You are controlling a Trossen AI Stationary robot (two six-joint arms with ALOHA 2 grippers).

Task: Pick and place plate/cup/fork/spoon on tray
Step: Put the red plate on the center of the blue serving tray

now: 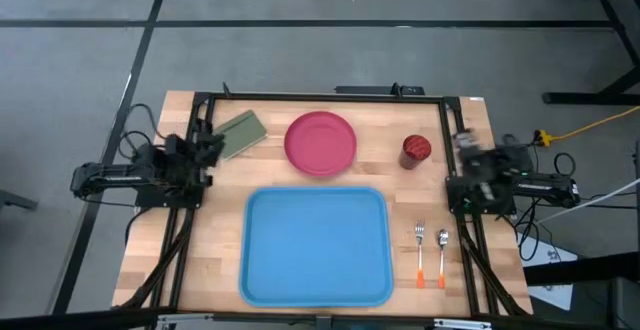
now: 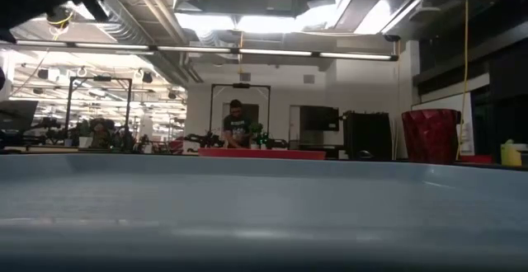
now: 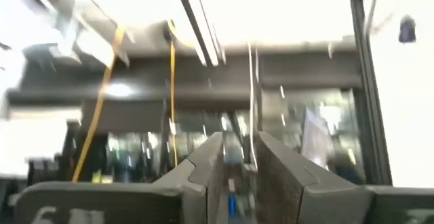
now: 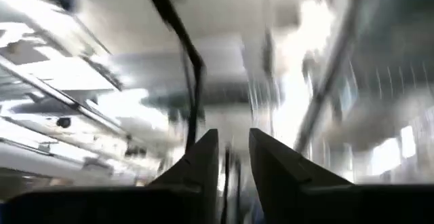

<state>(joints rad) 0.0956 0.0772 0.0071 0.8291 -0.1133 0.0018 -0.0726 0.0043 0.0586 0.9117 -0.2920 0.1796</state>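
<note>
Both grippers sit folded back at the table's edges in the high view, left gripper [image 1: 207, 148] at mid-left, right gripper [image 1: 463, 142] at mid-right. Each wrist view shows its fingers nearly together with a thin gap, empty, pointing up at the ceiling.

Nothing is on the tray [image 1: 316, 246] yet, a big light-blue smooth plastic rectangle with rounded corners and raised rim, lower centre. The plate [image 1: 320, 142], flat round pink plastic, lies above it; I'd start there, catching the thin rim from the side, since a flat disc gives little else to pinch. An olive pad [image 1: 239, 132] lies upper left. The cup [image 1: 416, 149], small, dark red, stands upper right. Fork [image 1: 420, 252] and spoon [image 1: 441, 254], metal heads, orange handles, lie side by side, lower right, just beside the tray.
</note>
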